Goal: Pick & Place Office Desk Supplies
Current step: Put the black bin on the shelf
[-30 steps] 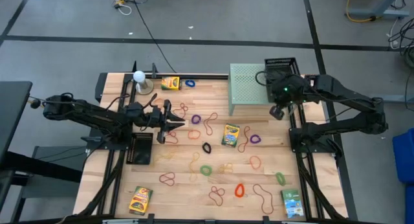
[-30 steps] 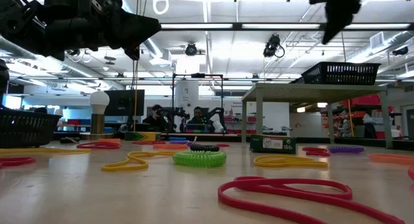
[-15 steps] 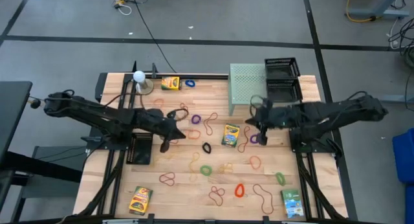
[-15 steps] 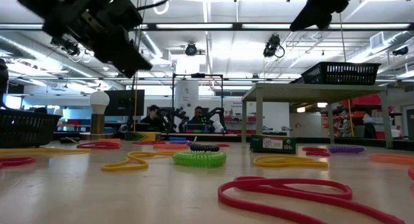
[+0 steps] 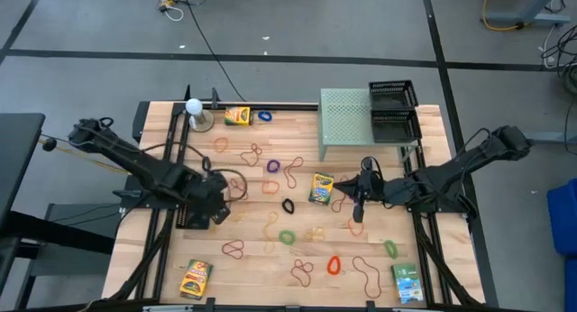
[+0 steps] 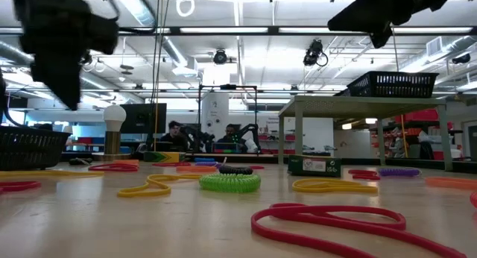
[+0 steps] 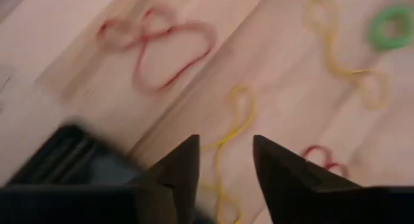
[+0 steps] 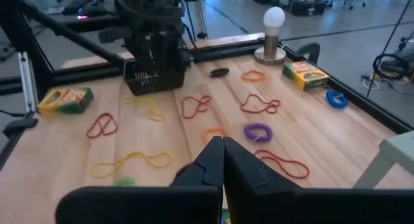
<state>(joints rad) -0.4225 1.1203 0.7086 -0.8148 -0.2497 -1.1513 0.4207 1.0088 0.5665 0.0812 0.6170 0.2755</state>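
Many thin rubber-band loops lie flat across the wooden table (image 5: 270, 294), among them a green one (image 5: 287, 236) and a red one (image 5: 334, 264). Crayon boxes lie at the far side (image 5: 237, 115), the middle (image 5: 322, 188) and the near left (image 5: 196, 278). My left gripper (image 5: 219, 211) hangs open and empty, pointing down above a yellow band (image 7: 236, 120), beside the black tray (image 5: 196, 206). My right gripper (image 5: 358, 204) is shut and empty above the table, just right of the middle crayon box, pointing toward the table's left edge (image 8: 223, 149).
A green shelf (image 5: 345, 123) with a black basket (image 5: 393, 109) on it stands at the far right. A white ball on a stand (image 5: 193, 112) is at the far left. A green box (image 5: 407, 282) lies at the near right corner. People sit in the room beyond the table.
My left gripper has gone toward the table's near and left edges and tipped down beside the black tray. My right gripper has come from beside the green shelf toward the near edge and the table's middle, and lower.
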